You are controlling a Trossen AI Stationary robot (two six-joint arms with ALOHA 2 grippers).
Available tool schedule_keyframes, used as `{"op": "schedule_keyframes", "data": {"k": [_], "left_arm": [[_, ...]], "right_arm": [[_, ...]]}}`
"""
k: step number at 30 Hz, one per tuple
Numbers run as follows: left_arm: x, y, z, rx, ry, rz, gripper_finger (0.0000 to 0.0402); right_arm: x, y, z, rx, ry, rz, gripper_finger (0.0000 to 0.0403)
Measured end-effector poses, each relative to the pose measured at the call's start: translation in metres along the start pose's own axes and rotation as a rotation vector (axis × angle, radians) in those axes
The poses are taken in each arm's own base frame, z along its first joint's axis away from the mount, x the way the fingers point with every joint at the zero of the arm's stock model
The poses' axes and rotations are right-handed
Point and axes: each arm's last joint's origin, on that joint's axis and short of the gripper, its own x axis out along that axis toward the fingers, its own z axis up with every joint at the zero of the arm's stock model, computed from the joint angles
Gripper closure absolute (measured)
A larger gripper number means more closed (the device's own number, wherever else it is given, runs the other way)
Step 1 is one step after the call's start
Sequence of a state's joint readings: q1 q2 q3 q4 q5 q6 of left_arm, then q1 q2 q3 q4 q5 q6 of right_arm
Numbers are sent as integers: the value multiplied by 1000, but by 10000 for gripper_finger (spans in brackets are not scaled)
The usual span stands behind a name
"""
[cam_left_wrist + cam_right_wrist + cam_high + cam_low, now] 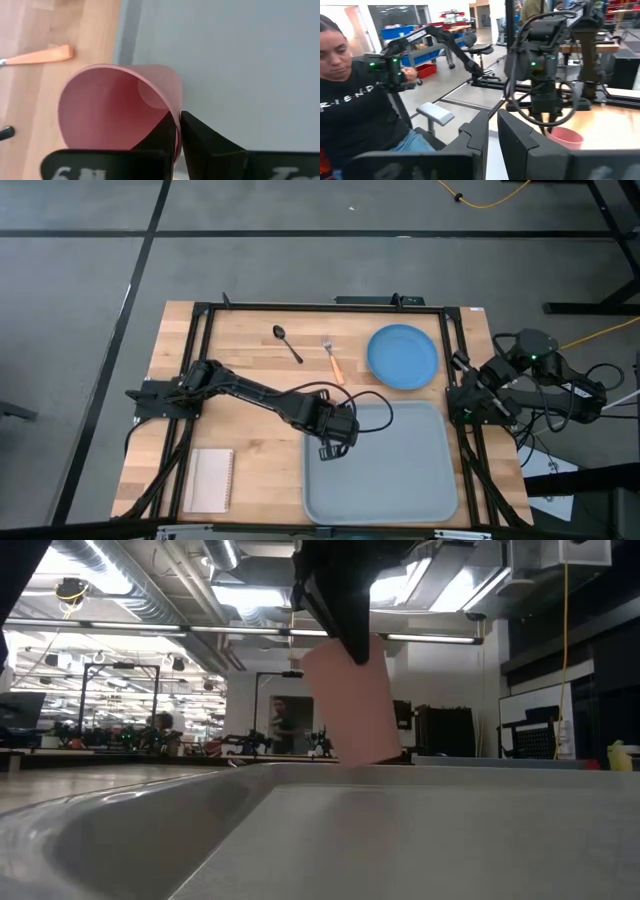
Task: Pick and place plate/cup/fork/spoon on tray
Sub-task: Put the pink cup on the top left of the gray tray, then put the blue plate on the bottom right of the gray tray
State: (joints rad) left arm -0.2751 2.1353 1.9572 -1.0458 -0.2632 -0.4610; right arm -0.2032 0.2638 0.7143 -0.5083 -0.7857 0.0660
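My left gripper point(333, 448) is shut on the pink-red cup point(115, 110) over the far left corner of the grey-blue tray point(400, 470). In the low view the cup point(350, 705) hangs tilted under the gripper point(340, 600). The light-blue plate point(402, 357), the orange-handled fork point(333, 360) and the dark spoon point(287, 343) lie flat on the wood beyond the tray. My right gripper point(465, 395) waits at the table's right edge, slightly open and empty. My left gripper holds the cup by its wall at the rim point(172, 107), one finger point(157, 135) inside the cup and one point(205, 140) outside. The fingers come from above. The cup hangs tilted below them; its lower end shows in front of the tray's far rim.
A white notepad point(211, 480) lies near the table's front left. The fork's handle point(40, 55) shows on the wood just beyond the tray's left rim. A dark frame runs round the table top. A person sits in the room beyond the table point(355, 100).
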Motion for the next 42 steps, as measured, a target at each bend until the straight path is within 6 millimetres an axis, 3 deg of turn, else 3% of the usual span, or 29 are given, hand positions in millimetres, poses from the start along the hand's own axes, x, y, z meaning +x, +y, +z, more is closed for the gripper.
{"op": "schedule_keyframes", "data": {"k": [17,26,36,42], "left_arm": [[3,-1,-2,-6,86,-143,382],[11,2,-7,-2,102,-90,382],[13,2,-8,-6,107,-80,335],[11,3,-8,-8,104,-76,331]], "right_arm": [[0,0,0,3,-1,-8,357],[0,0,0,3,-1,-7,357],[0,0,0,2,0,-8,357],[0,0,0,5,2,-8,357]]}}
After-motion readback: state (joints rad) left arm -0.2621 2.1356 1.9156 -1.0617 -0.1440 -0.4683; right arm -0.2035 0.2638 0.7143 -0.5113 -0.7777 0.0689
